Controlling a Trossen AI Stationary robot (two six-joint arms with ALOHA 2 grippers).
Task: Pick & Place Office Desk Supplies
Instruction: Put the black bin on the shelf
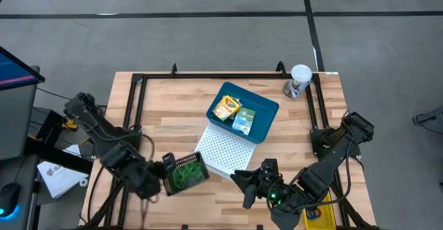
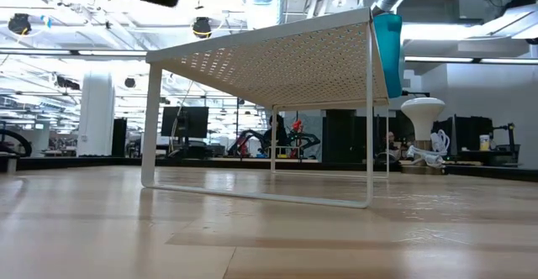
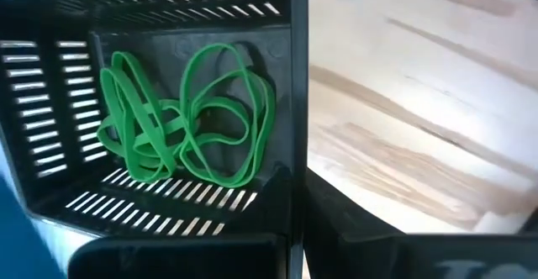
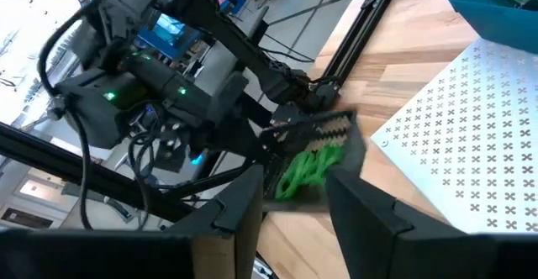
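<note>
At the lower left of the high view, the left gripper was seen clamped on the wall of a small black slotted basket, which was held tilted just beside the near corner of the white perforated shelf. Inside the basket, a tangle of green rubber bands was gathered against the slotted back wall. The bands were judged to be very light, soft and springy, prone to snag in the slots or to cling together in a clump. They were thought best taken pinched through a loop, or simply carried in the basket. The basket itself was judged light and stiff, and its thin wall gave a fair edge for a grip.

At the lower middle of the high view, the right gripper was held with its fingers partly apart and nothing between them, near the shelf's near edge.

On top of the shelf, toward the upper middle of the frame, a blue tray was set, and in it a yellow-orange crayon box and a green card box lay side by side. Both were judged light, stiff cardboard, best taken across the narrow sides. Printing was visible on each, but no brand or word could be read. A small lamp-like thing with a white head stood at the upper right corner of the table.
</note>
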